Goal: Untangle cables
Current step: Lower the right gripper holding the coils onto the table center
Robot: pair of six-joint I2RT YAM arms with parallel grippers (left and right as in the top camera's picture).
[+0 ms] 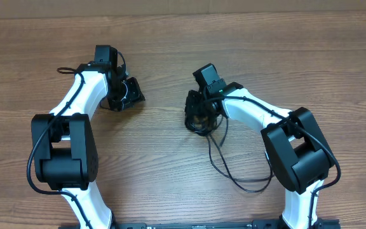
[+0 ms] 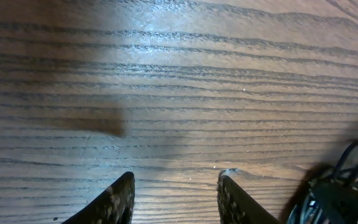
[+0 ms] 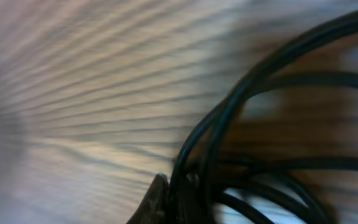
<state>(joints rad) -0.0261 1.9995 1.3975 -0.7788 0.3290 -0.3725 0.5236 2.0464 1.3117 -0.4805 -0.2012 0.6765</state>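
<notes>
Cables [image 1: 200, 124] are sitting in a small dark clump on the wooden table [image 1: 170, 51], and your right gripper [image 1: 199, 108] is planted right on top of that clump. A couple of thin black strands trail out of the clump toward the right arm's base and loop back round there.

Your right wrist view is basically useless: super close and blurry, just black cable loops [image 3: 272, 99] crossing the frame and one dark fingertip [image 3: 157, 202] right against them. Honestly you can't tell from any view if those jaws are closed on anything or not.

Your left gripper [image 1: 127, 95] is well off to the left of the clump, over bare wood. In its wrist view the two fingers [image 2: 120, 199] stand wide apart with nothing between them, just wood grain. The clump only peeks in at that view's lower right corner [image 2: 353, 165].
</notes>
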